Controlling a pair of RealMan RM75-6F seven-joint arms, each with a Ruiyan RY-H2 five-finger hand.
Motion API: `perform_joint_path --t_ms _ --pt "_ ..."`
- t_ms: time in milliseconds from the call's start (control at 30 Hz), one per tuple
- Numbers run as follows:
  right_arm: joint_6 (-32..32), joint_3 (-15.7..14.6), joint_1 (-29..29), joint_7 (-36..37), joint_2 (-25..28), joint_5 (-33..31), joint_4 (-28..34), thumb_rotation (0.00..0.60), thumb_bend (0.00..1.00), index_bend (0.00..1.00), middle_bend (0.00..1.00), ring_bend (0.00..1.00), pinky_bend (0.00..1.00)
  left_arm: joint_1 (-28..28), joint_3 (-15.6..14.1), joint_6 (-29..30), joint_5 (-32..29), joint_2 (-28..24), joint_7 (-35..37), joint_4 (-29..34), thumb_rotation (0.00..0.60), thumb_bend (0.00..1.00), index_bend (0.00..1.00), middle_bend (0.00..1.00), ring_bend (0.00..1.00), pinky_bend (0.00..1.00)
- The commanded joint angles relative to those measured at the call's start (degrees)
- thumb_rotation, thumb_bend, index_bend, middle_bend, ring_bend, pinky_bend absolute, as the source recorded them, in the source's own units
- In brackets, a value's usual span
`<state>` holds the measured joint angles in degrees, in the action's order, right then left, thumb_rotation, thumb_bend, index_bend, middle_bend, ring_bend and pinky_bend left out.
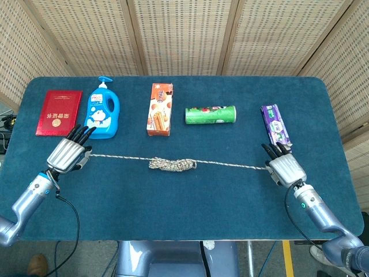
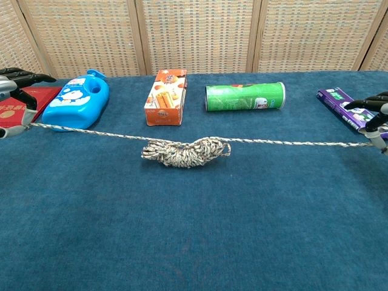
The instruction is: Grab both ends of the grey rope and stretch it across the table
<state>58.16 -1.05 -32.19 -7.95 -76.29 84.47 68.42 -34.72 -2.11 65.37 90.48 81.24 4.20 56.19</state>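
The grey rope (image 1: 172, 164) runs nearly straight across the blue table (image 1: 184, 196), with a tangled bundle (image 2: 185, 151) still at its middle. My left hand (image 1: 68, 153) pinches the rope's left end, close to the red booklet and the blue bottle. My right hand (image 1: 285, 167) pinches the right end just in front of the purple packet. In the chest view only the fingers of the left hand (image 2: 15, 82) and the right hand (image 2: 376, 109) show at the frame edges, with the rope leading into each.
Along the back stand a red booklet (image 1: 59, 112), a blue bottle (image 1: 102, 111), an orange box (image 1: 160, 109), a green can (image 1: 211, 115) lying on its side and a purple packet (image 1: 276, 126). A wicker screen stands behind the table.
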Motion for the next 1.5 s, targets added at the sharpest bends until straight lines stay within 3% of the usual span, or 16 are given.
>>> perform_joint_path --t_ms 33,267,333,367,400,433,467,533,667,833,1033,1267,1500 --pt "0.29 -0.26 0.35 0.58 -0.11 0.54 -0.69 0.600 0.45 0.62 0.00 0.00 0.00 0.06 -0.02 -0.06 0.19 0.35 0.19 -0.38 0.600 0.46 0.77 0.00 0.00 0.00" --pt "0.67 -0.11 0.48 1.74 -1.02 1.46 -1.94 0.600 0.45 0.62 0.00 0.00 0.00 0.10 0.49 -0.22 -0.06 0.29 -0.90 0.39 0.600 0.47 0.76 0.00 0.00 0.00" --pt "0.92 -0.09 0.49 1.65 -1.11 1.70 -2.14 0.600 0.40 0.49 0.00 0.00 0.00 0.13 0.53 -0.30 -0.14 0.14 -1.06 0.63 0.600 0.47 0.60 0.00 0.00 0.00" --pt "1.25 0.01 0.56 1.56 -1.21 1.83 -2.32 0.600 0.34 0.41 0.00 0.00 0.00 0.18 0.55 -0.42 -0.24 -0.05 -1.06 0.95 0.600 0.45 0.41 0.00 0.00 0.00" --pt "1.72 0.27 0.76 1.56 -1.31 1.72 -2.32 0.600 0.22 0.27 0.00 0.00 0.00 0.31 0.61 -0.66 -0.52 -0.39 -0.80 1.54 0.600 0.40 0.20 0.00 0.00 0.00" --pt "2.15 0.69 1.04 1.85 -1.33 1.24 -1.85 0.600 0.11 0.16 0.00 0.00 0.00 0.46 0.67 -0.93 -0.87 -0.85 -0.13 2.34 0.600 0.33 0.05 0.00 0.00 0.00" --pt "2.43 0.97 1.24 2.16 -1.31 0.90 -1.36 0.600 0.06 0.10 0.00 0.00 0.00 0.56 0.73 -0.96 -1.05 -1.17 0.35 2.90 0.600 0.27 0.00 0.00 0.00 0.00" --pt "3.61 1.88 1.85 3.59 -1.04 0.11 0.63 0.600 0.01 0.01 0.00 0.00 0.00 0.99 1.01 -0.51 -1.45 -2.28 2.26 4.71 0.600 0.14 0.00 0.00 0.00 0.00" --pt "7.57 3.35 3.23 4.37 -0.36 -0.12 3.24 0.600 0.00 0.00 0.00 0.00 0.00 2.16 1.48 1.41 -1.80 -4.77 6.47 8.16 0.600 0.00 0.00 0.00 0.00 0.00" --pt "18.56 4.04 8.66 5.39 1.65 1.30 7.74 0.600 0.00 0.00 0.00 0.00 0.00 7.89 2.36 8.83 -4.02 -12.62 12.35 17.81 0.600 0.00 0.00 0.00 0.00 0.00" --pt "24.01 1.92 13.87 8.51 5.18 2.61 14.00 0.600 0.00 0.00 0.00 0.00 0.00 14.99 0.74 16.10 -4.61 -16.01 12.20 23.85 0.600 0.00 0.00 0.00 0.00 0.00" --pt "31.66 0.90 20.11 6.41 5.95 3.49 16.39 0.600 0.00 0.00 0.00 0.00 0.00 22.20 -1.63 20.51 -5.79 -16.29 10.30 26.44 0.600 0.00 0.00 0.00 0.00 0.00" --pt "35.76 0.19 23.31 2.65 5.89 5.19 17.04 0.600 0.00 0.00 0.00 0.00 0.00 24.91 -2.39 21.56 -5.54 -15.86 10.70 26.97 0.600 0.00 0.00 0.00 0.00 0.00"
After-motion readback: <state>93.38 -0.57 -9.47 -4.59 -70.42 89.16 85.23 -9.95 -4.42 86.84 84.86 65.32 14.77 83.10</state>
